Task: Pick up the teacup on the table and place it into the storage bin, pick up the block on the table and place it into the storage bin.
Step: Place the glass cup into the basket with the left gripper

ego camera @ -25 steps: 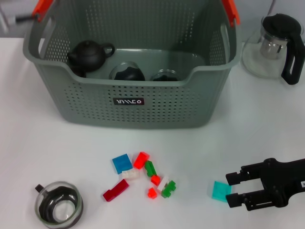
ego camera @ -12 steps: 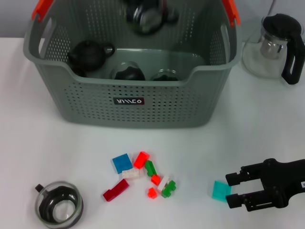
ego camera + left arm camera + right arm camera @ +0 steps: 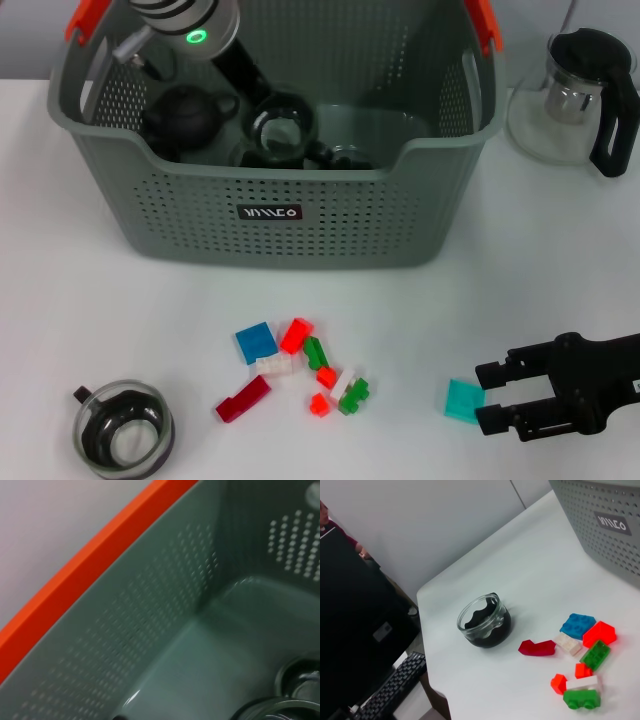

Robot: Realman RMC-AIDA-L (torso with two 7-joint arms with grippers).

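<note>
We see a white table [image 3: 560,260] with a big grey-green storage bin [image 3: 270,215] at the back and a glass teapot [image 3: 575,95] off to the right. Our left gripper [image 3: 282,125] is down inside the bin, holding a glass teacup [image 3: 280,135] low over the bottom, next to a black teapot [image 3: 185,115], so the cup can be set down softly and not dropped. Half a second ago the cup was higher up near the back wall, and a second ago the arm was not in the bin at all. Our right gripper [image 3: 485,400] hovers over the table at the front right with its claw open wide, near a teal block [image 3: 463,400], ready to pinch it; it has not moved. A pile of small coloured blocks [image 3: 295,370] lies in the middle front, and another glass teacup [image 3: 125,430] waits at the front left, both in the same spots as before.
</note>
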